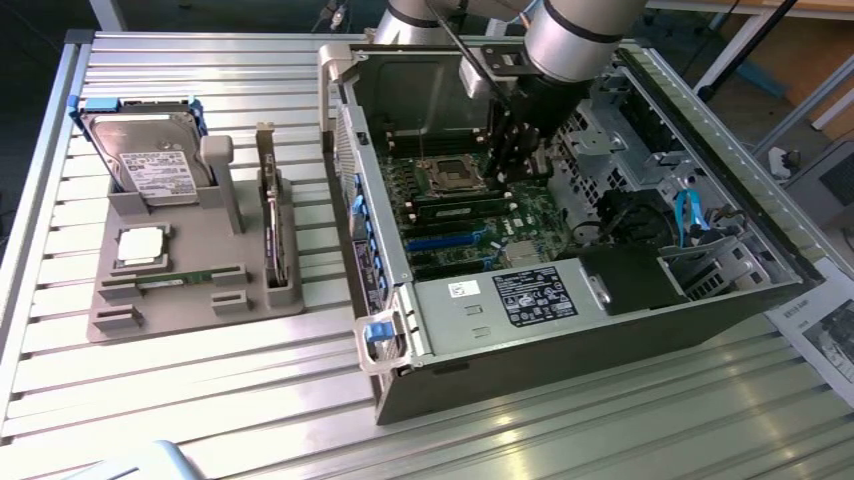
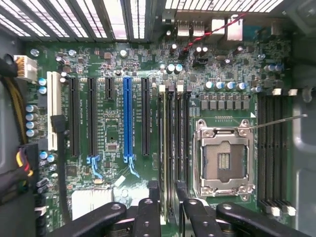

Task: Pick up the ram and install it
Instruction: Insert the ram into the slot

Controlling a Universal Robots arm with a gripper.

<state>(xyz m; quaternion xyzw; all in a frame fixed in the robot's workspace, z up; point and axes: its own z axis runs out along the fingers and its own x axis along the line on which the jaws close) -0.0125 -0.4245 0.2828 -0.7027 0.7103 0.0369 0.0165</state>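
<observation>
One ram (image 1: 180, 277) lies at the holder's (image 1: 187, 240) front edge, apparently unpicked; gripper (image 2: 167, 195) gapes empty over the motherboard (image 2: 113, 143); grasping demands edge alignment.

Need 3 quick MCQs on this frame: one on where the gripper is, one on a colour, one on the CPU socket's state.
1. Where is the gripper?
A) outside the case, off to one side
B) inside the open computer case, above the motherboard
C) resting on the case's front panel

2. What colour is the carrier around the hard drive?
A) red
B) blue
C) yellow

3. The CPU socket is:
A) empty
B) filled
C) covered by a cooler

Answers:
1 B: the wrist view shows the open fingers over the board's slots.
2 B: a blue frame edges the drive.
3 A: bare contacts show, and the processor chip lies on the gray holder.
</observation>
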